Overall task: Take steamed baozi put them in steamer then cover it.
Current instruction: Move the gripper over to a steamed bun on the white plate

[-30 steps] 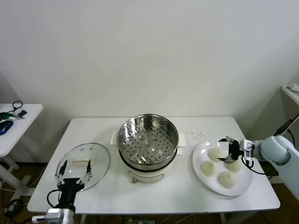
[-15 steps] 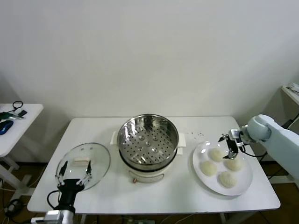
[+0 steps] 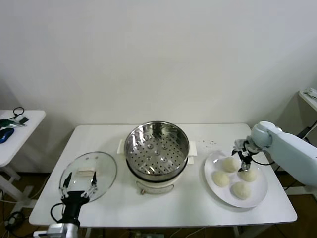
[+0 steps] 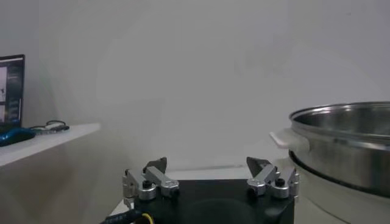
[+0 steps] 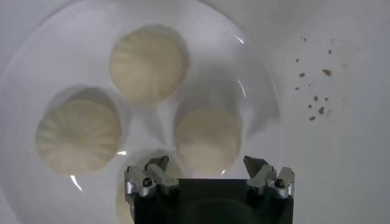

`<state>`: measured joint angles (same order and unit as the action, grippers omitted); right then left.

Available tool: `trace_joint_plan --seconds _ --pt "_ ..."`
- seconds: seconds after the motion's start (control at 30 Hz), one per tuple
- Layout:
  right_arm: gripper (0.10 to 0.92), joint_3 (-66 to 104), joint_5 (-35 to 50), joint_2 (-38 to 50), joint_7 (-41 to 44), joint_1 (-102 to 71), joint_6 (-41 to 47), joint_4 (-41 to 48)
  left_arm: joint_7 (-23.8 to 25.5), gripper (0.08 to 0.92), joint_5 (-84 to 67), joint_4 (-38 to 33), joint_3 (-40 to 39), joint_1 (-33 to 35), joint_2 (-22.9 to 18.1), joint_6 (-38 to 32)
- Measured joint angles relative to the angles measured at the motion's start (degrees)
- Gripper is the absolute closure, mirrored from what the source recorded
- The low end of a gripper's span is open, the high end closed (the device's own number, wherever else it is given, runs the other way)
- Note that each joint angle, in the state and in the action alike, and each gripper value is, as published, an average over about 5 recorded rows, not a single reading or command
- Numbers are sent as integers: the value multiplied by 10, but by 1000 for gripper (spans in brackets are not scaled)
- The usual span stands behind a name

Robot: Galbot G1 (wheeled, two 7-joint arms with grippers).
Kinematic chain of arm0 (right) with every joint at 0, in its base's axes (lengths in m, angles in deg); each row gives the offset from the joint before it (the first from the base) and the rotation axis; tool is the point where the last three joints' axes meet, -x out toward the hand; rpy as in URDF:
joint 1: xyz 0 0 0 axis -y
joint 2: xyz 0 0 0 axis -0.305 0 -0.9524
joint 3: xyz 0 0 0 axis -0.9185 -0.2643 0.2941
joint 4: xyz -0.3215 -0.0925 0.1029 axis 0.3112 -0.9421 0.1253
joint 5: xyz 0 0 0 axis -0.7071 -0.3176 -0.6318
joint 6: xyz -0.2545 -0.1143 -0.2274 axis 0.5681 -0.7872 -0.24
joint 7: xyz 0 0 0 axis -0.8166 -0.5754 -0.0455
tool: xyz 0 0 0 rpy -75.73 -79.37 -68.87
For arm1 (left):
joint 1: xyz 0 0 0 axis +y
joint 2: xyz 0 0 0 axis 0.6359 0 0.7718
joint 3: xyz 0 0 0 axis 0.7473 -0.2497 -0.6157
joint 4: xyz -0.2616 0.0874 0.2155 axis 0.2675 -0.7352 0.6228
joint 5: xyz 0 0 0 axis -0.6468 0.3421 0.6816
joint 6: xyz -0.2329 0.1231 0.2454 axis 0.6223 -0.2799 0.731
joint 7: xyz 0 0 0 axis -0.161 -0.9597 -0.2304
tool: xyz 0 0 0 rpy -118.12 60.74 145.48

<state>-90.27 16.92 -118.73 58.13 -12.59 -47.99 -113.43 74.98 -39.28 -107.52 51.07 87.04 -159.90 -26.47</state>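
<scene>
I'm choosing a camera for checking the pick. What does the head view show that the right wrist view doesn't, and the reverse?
Head view only: the steamer, the cover beside it, the left gripper over the cover's near edge, and the right arm.

Right wrist view only: the pleats on the baozi.

Both: the plate, baozi, and open right gripper above them.

a lab: bare white wall (image 3: 158,54), plain white table (image 3: 163,203), side desk (image 3: 15,134) with cables.
</scene>
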Motion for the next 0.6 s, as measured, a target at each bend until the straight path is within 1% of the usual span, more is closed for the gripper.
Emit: trace_joint_plan --seconds 0.33,0.43,0.6 --pt "206 -16 5 -31 5 9 -2 32 -1 177 0 5 3 -4 -1 2" --pt "227 -20 9 -34 8 11 -2 35 -1 177 0 7 3 -4 -1 2" --pt "293 -25 14 -34 12 15 -2 36 -1 177 0 9 2 -4 -1 2"
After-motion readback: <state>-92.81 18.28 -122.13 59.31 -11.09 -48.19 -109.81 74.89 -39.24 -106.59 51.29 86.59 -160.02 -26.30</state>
